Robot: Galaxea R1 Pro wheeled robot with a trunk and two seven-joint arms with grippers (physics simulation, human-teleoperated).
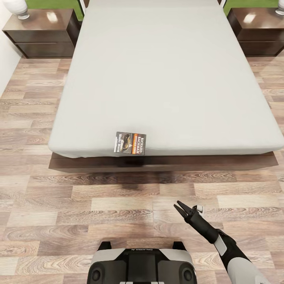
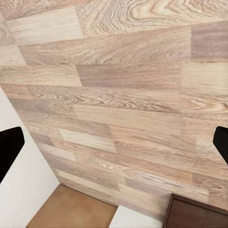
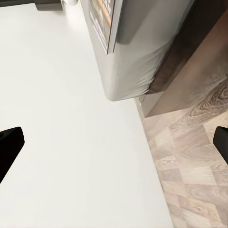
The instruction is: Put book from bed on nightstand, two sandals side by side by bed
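The book [image 1: 131, 142], dark with an orange band, lies flat at the near edge of the bed's grey mattress [image 1: 165, 79], left of centre. It also appears in the right wrist view as the book [image 3: 103, 21] atop the mattress edge [image 3: 137, 52]. My right gripper [image 1: 189, 208] hovers open and empty over the floor, short of the bed frame and to the right of the book. In its own wrist view the left gripper [image 2: 114, 145] is open above bare planks. One nightstand [image 1: 39, 31] stands at the bed's far left, another nightstand [image 1: 256, 31] at the far right. The sandals are out of view.
A white lamp base [image 1: 17, 8] stands on the left nightstand, another lamp base [image 1: 280, 8] on the right one. The dark platform frame [image 1: 161, 162] juts out below the mattress. Wood-plank floor [image 1: 79, 209] runs between my base [image 1: 142, 266] and the bed. A white wall [image 1: 4, 63] borders the left.
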